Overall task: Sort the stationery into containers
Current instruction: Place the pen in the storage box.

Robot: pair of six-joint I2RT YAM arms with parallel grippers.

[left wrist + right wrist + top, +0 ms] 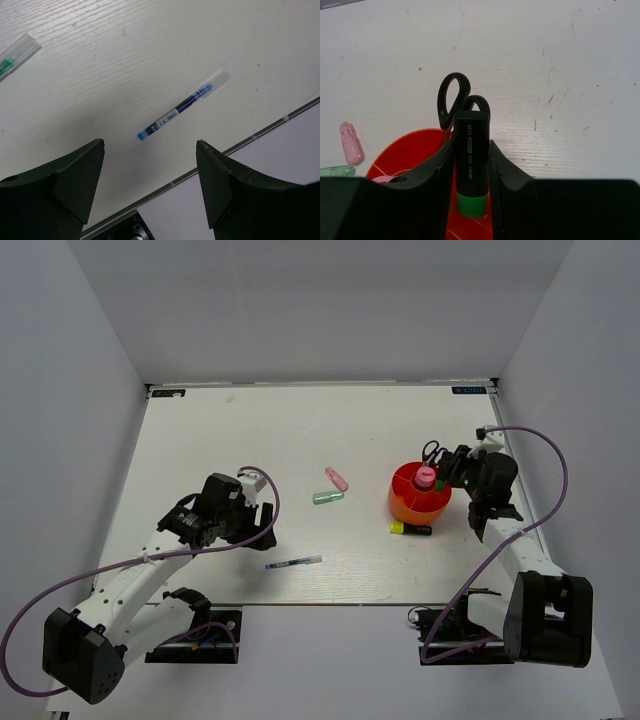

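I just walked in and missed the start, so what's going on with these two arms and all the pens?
The right gripper grips a green-black marker upright over the orange cup, which already holds scissors and a pink tube. The left gripper hovers open above a thin blue pen on the table. A pink marker and a pale green marker lie mid-table, and a yellow marker lies beside the cup.

I see the cup (405,510) right of centre, scissors (432,451) and tube (426,476) in it, a marker (411,529) just below. At centre, a second marker (336,478) lies above a third marker (328,497); the pen (293,563) lies lower left.
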